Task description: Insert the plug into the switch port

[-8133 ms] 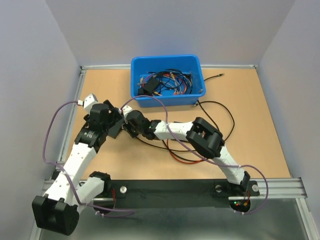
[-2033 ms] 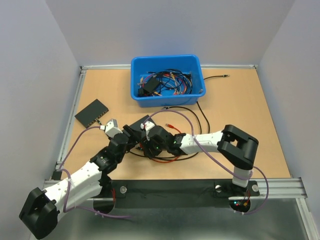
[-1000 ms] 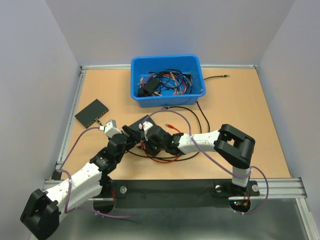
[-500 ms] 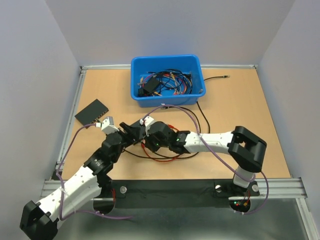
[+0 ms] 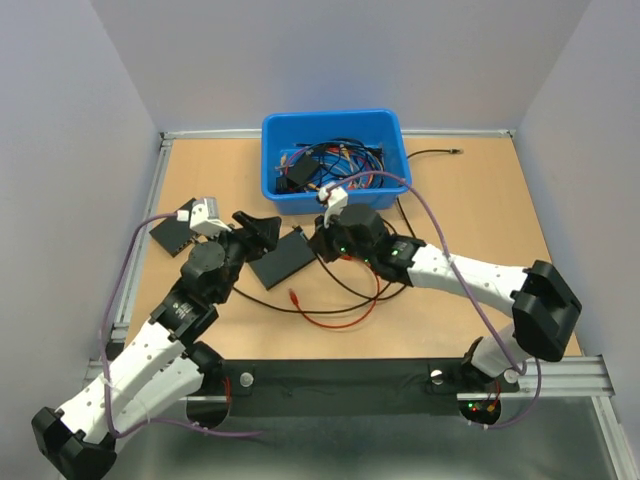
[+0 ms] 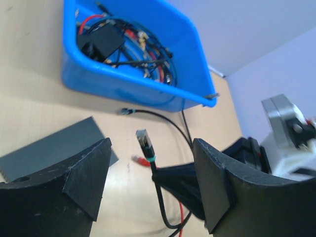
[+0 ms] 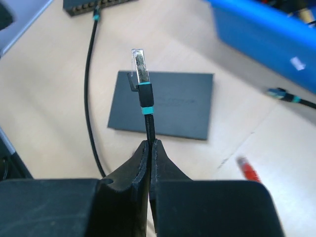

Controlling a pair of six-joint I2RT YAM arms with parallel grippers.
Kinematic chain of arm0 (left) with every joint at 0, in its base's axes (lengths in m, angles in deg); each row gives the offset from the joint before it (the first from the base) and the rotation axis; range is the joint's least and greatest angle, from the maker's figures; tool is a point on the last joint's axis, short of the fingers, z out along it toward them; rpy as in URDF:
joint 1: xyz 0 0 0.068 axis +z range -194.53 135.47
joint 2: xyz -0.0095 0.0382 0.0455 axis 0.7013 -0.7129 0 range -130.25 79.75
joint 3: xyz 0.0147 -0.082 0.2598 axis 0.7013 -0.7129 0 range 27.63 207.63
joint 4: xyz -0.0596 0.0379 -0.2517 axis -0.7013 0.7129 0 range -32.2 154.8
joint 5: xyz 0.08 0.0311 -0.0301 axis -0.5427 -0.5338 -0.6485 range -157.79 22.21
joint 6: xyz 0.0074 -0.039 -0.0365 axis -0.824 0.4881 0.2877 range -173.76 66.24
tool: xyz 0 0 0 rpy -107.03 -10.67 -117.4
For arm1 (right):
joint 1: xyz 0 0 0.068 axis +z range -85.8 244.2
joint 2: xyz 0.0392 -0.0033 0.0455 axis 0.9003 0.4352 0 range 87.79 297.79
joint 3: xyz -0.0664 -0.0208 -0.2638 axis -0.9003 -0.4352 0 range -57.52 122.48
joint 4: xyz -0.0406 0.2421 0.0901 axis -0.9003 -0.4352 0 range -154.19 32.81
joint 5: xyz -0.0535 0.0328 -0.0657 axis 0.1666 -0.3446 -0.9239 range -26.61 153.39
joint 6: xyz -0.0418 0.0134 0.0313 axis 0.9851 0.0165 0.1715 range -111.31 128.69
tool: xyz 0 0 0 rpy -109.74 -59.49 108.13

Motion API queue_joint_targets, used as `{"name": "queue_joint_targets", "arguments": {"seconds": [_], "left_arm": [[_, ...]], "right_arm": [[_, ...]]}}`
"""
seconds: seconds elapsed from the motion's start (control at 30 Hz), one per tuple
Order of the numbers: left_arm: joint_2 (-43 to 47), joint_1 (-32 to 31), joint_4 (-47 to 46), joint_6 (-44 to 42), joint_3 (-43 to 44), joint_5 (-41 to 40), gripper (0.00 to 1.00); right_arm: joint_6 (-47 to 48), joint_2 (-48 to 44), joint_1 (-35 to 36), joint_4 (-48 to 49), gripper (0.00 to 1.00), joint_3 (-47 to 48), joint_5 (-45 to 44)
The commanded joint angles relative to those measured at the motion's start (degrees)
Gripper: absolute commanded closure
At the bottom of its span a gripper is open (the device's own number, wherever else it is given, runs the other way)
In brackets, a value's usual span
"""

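The plug [image 5: 294, 296] is up in the air, a little left of the middle, with the right gripper holding it. Its black cable [image 5: 345, 318] trails off to the right in a slack loop.

It looks light and hard-shelled, with a softer black boot and probably a thin latch tab that could snap if squeezed. The best hold is likely across the boot, just behind the connector, leaving the tip free to enter a port. The limp cable should offer little resistance, but it crosses other leads and may snag.

The switch [image 5: 283, 258] lies flat below the raised plug. I cannot tell which side carries its ports.

The right gripper [image 7: 149, 145] hovers over it, jaws pinched tight on a black cable [image 7: 147, 118] whose teal-banded connector stands upright. That is the right lead.

The left gripper [image 6: 151, 148] faces it from the left, jaws spread wide with nothing between them.

A second switch [image 5: 172, 230] sits near the left edge, and a bin [image 5: 268, 160] of cables at the far edge.
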Motion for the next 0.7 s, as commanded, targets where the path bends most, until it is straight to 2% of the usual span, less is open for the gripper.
{"name": "queue_joint_targets", "arguments": {"seconds": [0.0, 0.07, 0.1, 0.13, 0.2, 0.33, 0.47, 0.67], "left_arm": [[-0.44, 0.47, -6.21, -3.97, 2.82, 3.33, 0.22], [0.17, 0.74, -9.89, -3.71, 0.46, 8.5, 0.23], [0.69, 0.91, -15.48, -3.62, -0.86, 11.14, 0.23], [0.79, 1.0, -18.76, -3.62, -3.57, 16.73, 0.22], [0.27, 1.09, -25.34, -3.18, -6.13, 21.15, 0.19], [-0.62, 1.27, -32.14, -3.09, -8.42, 28.54, 0.17], [-0.27, 2.23, -37.33, -2.04, -9.48, 31.29, 0.16], [-0.09, 4.34, -35.94, -1.42, -9.83, 32.17, 0.19]], "right_arm": [[0.07, -4.84, -4.19, 1.54, 1.0, -0.89, 8.1], [-0.72, -7.03, -5.78, 1.54, 1.0, -1.6, 10.33], [-0.98, -7.56, -6.05, 1.54, 1.0, -2.12, 11.9], [-1.42, -7.92, -6.31, 1.54, 1.0, -2.22, 12.96], [-1.86, -9.24, -6.4, 1.63, 0.99, -2.65, 16.2], [-3.44, -10.47, -6.58, 1.98, 1.0, -3.09, 22.19], [-4.41, -10.47, -6.75, 2.86, 0.99, -3.45, 27.38], [-6.96, -11.17, -7.28, 5.67, 1.0, -4.68, 31.25]]}}
